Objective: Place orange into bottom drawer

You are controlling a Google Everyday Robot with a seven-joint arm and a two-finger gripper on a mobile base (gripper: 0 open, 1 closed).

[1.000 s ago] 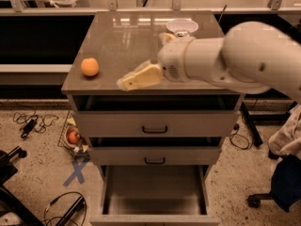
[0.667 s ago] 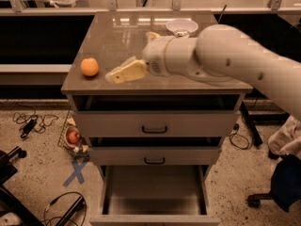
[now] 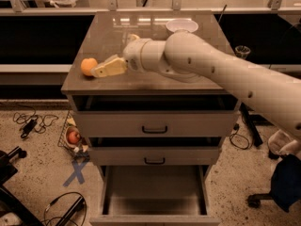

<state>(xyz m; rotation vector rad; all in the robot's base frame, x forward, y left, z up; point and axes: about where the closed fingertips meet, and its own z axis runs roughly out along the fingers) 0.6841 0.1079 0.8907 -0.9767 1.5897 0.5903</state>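
Gripper (image 3: pixel 104 69) reaching: open and empty. Orange (image 3: pixel 88 66) at jaw tips, not yet lifted. Bottom drawer (image 3: pixel 155 192) open well below the jaws, bare. Grasp, transfer, release pending.

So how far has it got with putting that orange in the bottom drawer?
Done: the bottom drawer already stands open, with the orange not in it. In hand: the gripper sits right beside the orange on the cabinet top; whether it touches the fruit I cannot tell. Left: nearly everything, namely grasping the orange, lifting it off the top, carrying it down and setting it in the drawer.
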